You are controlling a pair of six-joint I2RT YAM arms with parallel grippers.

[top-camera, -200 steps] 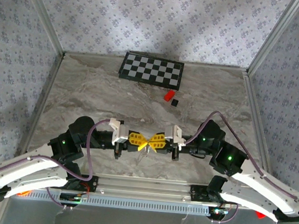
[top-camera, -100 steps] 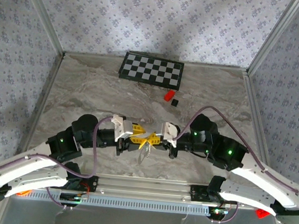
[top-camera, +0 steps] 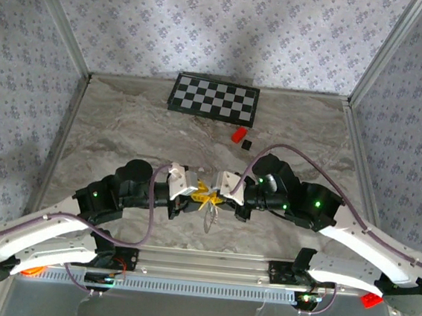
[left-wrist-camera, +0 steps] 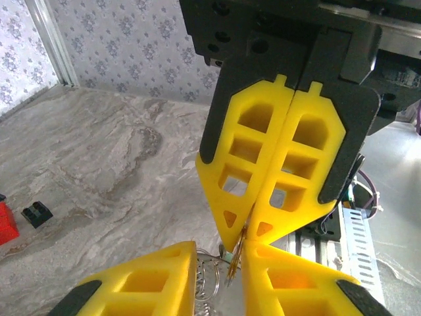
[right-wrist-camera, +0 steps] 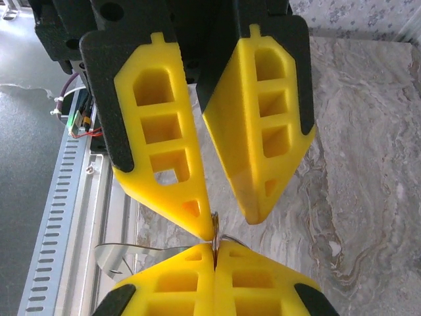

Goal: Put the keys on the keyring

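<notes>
Both arms reach in over the near middle of the bench (top-camera: 123,135), tips meeting nose to nose.

Right tool (top-camera: 216,197): clenched. Its yellow fingers (left-wrist-camera: 283,141) lie pressed together along their whole length. A thin greenish-silver sliver, seen edge-on, sticks out of the very tip. As far as I can make out, this is the keys (left-wrist-camera: 234,255). The right wrist view shows the same pinch, with the sliver rising out of the shut seam.

Left tool (top-camera: 200,193): part-way open, with a narrow gap between its fingers (left-wrist-camera: 181,253). Wire coils of the keyring (left-wrist-camera: 206,284) sit in that gap, just beside one finger. I cannot tell whether the finger presses them. The sliver hangs into the same gap, nearer the other finger. In the right wrist view the left tool's two tips flank the sliver, one just beside it, the other apart.

From above, a pale loop dangles just on the near side of the meeting tips.

A small red block (top-camera: 238,134) and a black cube (top-camera: 247,143) lie well apart on the far side, near a checkerboard (top-camera: 214,98).
</notes>
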